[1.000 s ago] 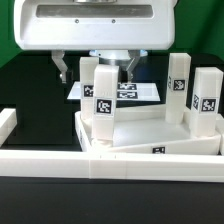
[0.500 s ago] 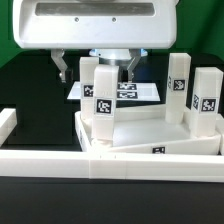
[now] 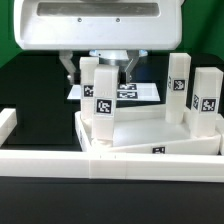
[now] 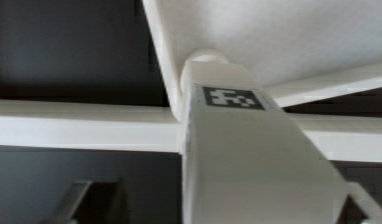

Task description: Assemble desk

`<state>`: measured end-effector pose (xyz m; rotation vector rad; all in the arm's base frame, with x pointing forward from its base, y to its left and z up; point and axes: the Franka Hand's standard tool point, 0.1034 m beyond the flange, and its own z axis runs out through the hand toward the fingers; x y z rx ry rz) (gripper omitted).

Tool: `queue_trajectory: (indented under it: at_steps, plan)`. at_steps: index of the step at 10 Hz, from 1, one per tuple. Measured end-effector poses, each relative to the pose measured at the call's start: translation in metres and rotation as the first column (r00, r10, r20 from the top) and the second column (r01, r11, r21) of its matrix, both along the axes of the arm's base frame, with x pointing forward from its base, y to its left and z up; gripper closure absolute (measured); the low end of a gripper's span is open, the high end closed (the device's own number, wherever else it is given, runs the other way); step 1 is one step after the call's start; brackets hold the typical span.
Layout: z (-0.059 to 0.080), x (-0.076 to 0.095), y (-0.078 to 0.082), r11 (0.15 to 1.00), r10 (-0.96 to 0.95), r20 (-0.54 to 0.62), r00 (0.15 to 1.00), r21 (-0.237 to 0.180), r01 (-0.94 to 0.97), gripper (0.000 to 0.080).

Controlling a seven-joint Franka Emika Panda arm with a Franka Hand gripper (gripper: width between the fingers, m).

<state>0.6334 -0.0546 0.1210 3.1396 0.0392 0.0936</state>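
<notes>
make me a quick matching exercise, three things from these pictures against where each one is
Things:
1 gripper
2 marker board
3 desk top

Places:
A flat on the black table behind the legs
B straddling the top of the leg on the exterior view's left
C low in front, upright legs standing in it

Pairs: 1-B, 2-A, 3-C

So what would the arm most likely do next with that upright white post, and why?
Probably finish closing the gripper on the upright leg. Its fingers stand on either side of the leg's top, apparently with gaps, and the leg stands in a corner socket of the desk top, so a grip likely comes before any turning.
</notes>
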Motion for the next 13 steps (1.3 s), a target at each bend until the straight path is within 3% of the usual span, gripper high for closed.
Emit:
queue_trajectory:
  at_steps: [1, 2, 6, 10, 13]
  plan:
    - [-0.0017, 0.0006, 0.0027, 1.0, 0.006, 0.001, 1.0, -0.001, -0.006, 0.0389]
    - [-0.0017, 0.0007, 0.0028, 1.0, 0.006, 0.001, 1.0, -0.002, -0.006, 0.0511]
    - [-0.0017, 0.0006, 0.0026, 1.0, -0.01, 0.001, 1.0, 0.0, 0.01, 0.0511]
    - [-0.002, 0.0006, 0.003, 0.967, -0.255, -0.001, 0.967, 0.019, 0.255, 0.0509]
    - [-0.0027, -0.0001, -0.001, 0.853, -0.521, -0.008, 0.854, 0.048, 0.52, 0.0509]
